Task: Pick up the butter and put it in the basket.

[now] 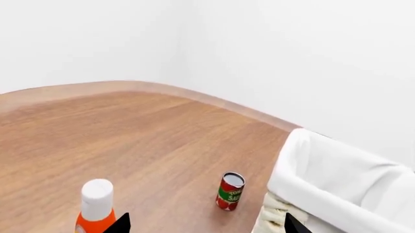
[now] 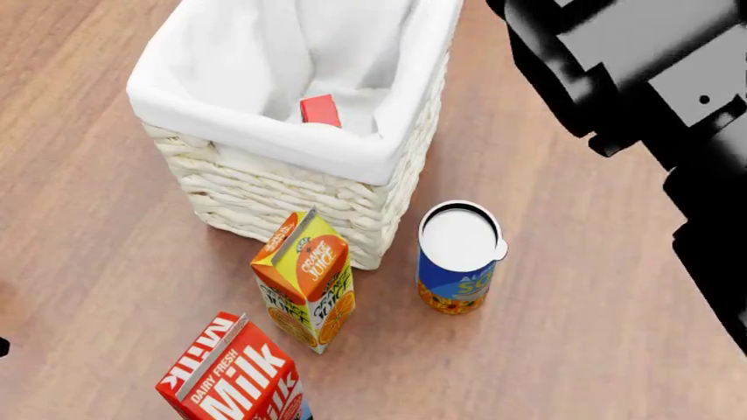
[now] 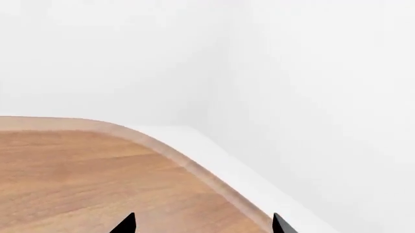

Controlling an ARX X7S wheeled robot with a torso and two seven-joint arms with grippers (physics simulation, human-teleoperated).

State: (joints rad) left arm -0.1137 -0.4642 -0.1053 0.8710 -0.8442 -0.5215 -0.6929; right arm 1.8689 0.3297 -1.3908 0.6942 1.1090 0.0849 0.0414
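Note:
The butter (image 2: 318, 110), a small red box, lies inside the basket (image 2: 222, 188) on the white cloth liner, with no gripper touching it. In the left wrist view the basket's (image 1: 337, 187) lined rim is close beside my left gripper (image 1: 207, 227), which is open with nothing between its dark fingertips (image 1: 120, 224). My right gripper (image 3: 203, 226) is open too, holding nothing, above bare wood near the table's rounded edge. In the head view only the black right arm (image 2: 653, 79) shows, to the basket's right.
An orange juice carton (image 2: 306, 280), a red milk carton (image 2: 233, 378) and a blue can with a white lid (image 2: 459, 254) stand in front of the basket. A tomato sauce can (image 1: 230, 191) and an orange white-capped bottle (image 1: 97, 206) stand near the left gripper.

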